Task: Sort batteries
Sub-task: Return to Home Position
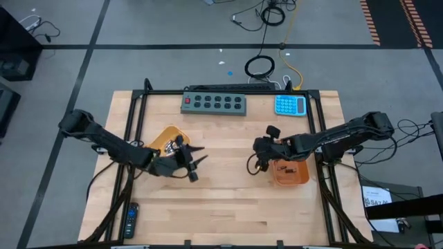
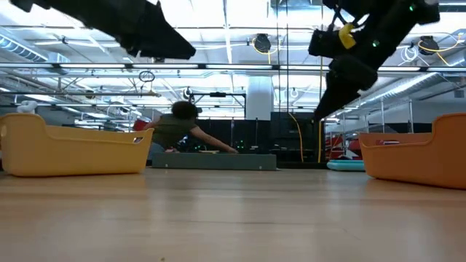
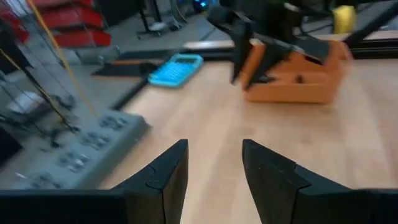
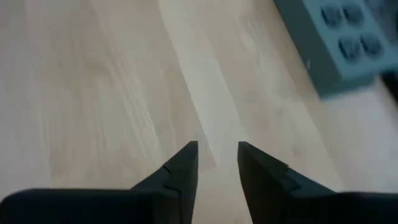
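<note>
No battery lies on the bare tabletop in any view. Small silvery and dark pieces [image 1: 168, 145] show inside the yellow tray [image 1: 160, 135], partly under my left arm. My left gripper [image 1: 196, 164] hovers just right of that tray, open and empty; its wrist view shows only wood between the fingers [image 3: 214, 155]. My right gripper [image 1: 255, 164] hangs open and empty above the table, just left of the orange tray [image 1: 296, 177], fingers pointing down [image 4: 217, 152]. In the low view both arms are raised off the table, with the left gripper up high.
A grey power strip [image 1: 214, 102] lies along the far edge and a blue calculator [image 1: 291, 105] sits right of it. A black remote [image 1: 130, 220] lies at the near-left corner. Bare wood stretches between the two trays. A person [image 2: 178, 131] bends over beyond the table.
</note>
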{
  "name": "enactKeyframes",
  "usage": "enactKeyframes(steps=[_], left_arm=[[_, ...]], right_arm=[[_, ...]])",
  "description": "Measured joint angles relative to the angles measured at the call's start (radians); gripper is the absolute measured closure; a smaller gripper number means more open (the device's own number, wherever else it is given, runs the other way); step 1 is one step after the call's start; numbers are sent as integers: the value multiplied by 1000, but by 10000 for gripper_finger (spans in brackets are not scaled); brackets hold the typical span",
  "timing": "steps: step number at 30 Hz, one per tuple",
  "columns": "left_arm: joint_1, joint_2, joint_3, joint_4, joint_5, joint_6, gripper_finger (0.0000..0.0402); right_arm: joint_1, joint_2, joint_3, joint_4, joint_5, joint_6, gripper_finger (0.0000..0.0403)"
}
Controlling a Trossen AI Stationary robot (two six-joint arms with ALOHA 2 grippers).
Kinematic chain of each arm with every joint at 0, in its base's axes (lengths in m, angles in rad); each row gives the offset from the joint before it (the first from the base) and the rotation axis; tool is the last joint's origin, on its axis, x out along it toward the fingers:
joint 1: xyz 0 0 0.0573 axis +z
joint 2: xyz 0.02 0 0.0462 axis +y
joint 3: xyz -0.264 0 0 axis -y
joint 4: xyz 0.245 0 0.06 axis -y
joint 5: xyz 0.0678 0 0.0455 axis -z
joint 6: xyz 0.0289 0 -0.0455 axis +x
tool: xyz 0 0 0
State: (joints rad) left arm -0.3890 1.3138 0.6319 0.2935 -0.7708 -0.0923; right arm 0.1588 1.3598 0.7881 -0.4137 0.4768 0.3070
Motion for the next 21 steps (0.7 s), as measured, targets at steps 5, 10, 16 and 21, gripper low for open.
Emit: enactKeyframes(steps=[5, 10, 16, 21], left_arm=[[109, -62, 0, 13, -3, 206, 240], [313, -102, 0, 3, 165, 403, 240], [516, -103, 0, 54, 369, 481, 240], [623, -96, 0, 59, 462, 405, 240]], right_arm=[[-75, -103, -101, 233, -11, -229, 320], [-168, -211, -187, 455, -33, -414, 346], [-267, -238, -294, 610, -40, -506, 367], [-368, -238, -348, 695, -286, -473, 378]])
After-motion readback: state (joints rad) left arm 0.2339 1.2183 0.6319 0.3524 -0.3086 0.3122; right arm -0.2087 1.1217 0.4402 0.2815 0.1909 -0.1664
